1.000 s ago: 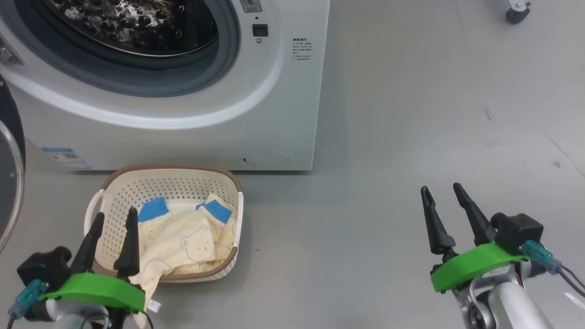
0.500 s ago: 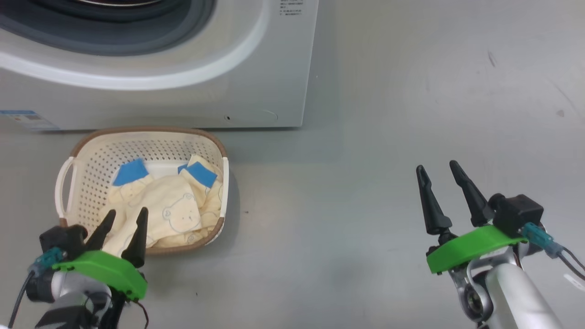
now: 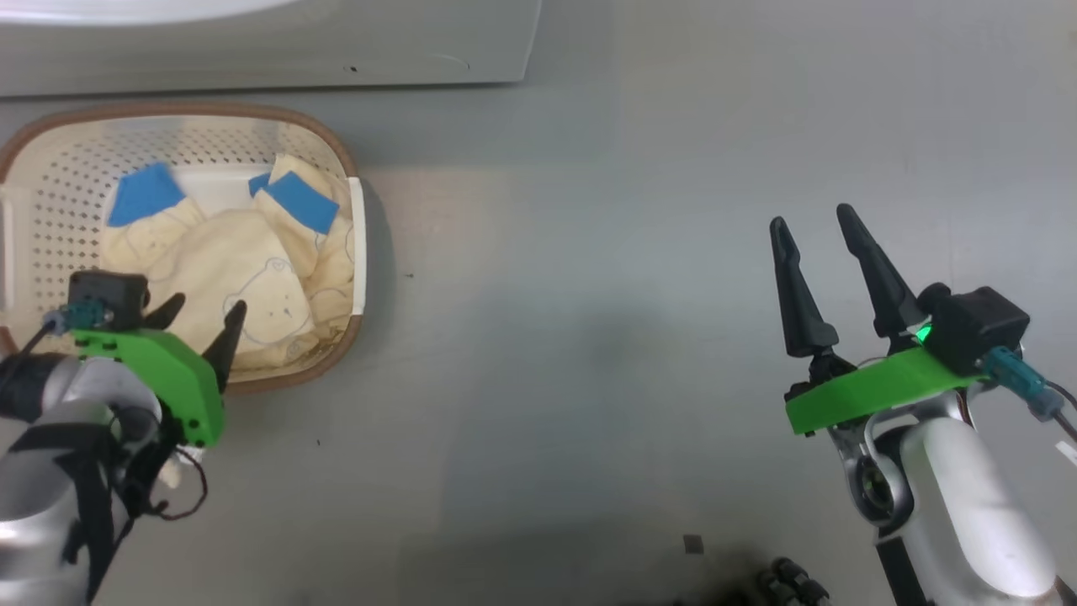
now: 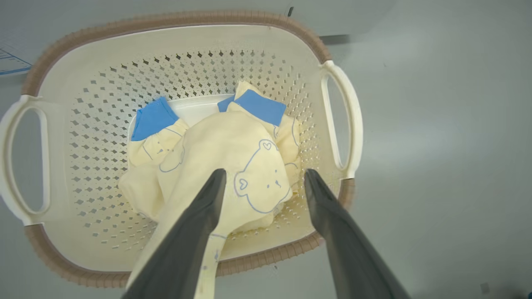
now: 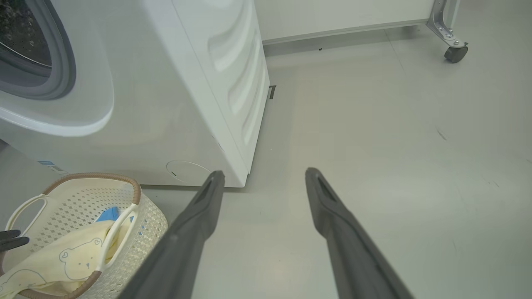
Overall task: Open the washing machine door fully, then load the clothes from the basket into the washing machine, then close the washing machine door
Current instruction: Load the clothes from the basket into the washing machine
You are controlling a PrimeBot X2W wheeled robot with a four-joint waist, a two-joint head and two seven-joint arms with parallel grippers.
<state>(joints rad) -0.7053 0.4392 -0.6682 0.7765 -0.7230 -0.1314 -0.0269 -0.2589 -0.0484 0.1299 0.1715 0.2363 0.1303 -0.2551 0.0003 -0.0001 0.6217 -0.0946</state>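
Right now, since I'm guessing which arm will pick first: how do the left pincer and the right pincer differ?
The left pincer hangs over the basket, fingers bracketing the bear print on the clothes; the right pincer hangs over bare floor, off to the side. In the head view the left pincer's fingers look short, aimed steeply down; the right pincer's look long. Both stand open, holding nothing.

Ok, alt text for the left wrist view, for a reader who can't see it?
The open left gripper points down at cream clothes with blue patches and a bear drawing, bundled in a perforated basket on a grey floor. A fold of the clothes hangs over the basket's near rim.
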